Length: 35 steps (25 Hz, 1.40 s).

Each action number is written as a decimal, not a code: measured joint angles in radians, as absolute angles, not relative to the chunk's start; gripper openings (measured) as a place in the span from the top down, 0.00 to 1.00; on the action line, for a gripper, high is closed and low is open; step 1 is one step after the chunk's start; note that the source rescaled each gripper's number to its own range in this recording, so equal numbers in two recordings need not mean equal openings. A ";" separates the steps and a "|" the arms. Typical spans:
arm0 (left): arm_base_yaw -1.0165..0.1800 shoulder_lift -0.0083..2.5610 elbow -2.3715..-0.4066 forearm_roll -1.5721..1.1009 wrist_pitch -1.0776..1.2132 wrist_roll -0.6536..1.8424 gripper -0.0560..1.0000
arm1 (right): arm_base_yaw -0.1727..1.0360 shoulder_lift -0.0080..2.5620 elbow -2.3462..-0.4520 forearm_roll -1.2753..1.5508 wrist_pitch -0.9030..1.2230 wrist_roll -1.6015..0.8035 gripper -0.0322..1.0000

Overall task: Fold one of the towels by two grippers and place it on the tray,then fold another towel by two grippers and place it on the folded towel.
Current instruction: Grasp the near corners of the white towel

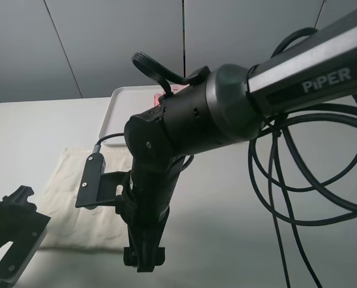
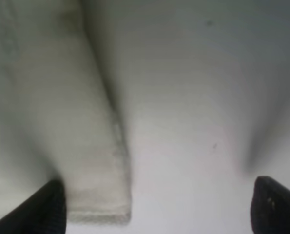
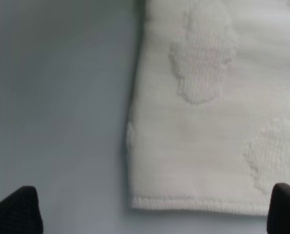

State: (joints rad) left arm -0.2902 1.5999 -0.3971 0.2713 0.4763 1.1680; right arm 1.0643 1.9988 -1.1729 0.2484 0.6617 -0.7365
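The cream-white terry cloth towel (image 1: 70, 192) with a faint embossed pattern lies flat on the pale grey surface (image 1: 214, 240). The left black two-fingered pincer (image 2: 159, 187) stands at one front corner of that towel, jaws wide and empty. The right black pincer (image 3: 154, 190) stands at the other front corner, equally wide, gripping nothing. Beyond the towel's far edge sits the flat white rectangular plastic tray (image 1: 121, 105), with a sliver of pale pink cloth (image 1: 164, 96) on it.
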 joint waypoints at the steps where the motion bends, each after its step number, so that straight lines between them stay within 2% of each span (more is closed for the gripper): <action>1: -0.290 1.600 -0.397 0.271 0.465 1.160 0.02 | 1.064 1.999 -1.173 0.248 0.662 -0.737 0.00; 10: -0.290 1.600 -0.397 0.274 0.456 1.151 0.02 | 1.072 1.999 -1.173 0.273 0.662 -0.737 0.00; 17: -0.290 1.600 -0.397 0.274 0.445 1.144 0.02 | 1.135 1.999 -1.173 0.271 0.659 -0.739 0.00; 30: -0.290 1.600 -0.397 0.274 0.437 1.130 0.02 | 1.139 2.078 -1.173 0.247 0.659 -0.700 0.01; 35: -0.290 1.600 -0.397 0.274 0.434 1.130 0.02 | 1.175 2.089 -1.173 0.163 0.659 -0.646 0.01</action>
State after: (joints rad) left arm -0.2902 1.5999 -0.3971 0.2736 0.4339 1.1300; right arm 1.1755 2.0893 -1.1729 0.1626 0.6594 -0.6459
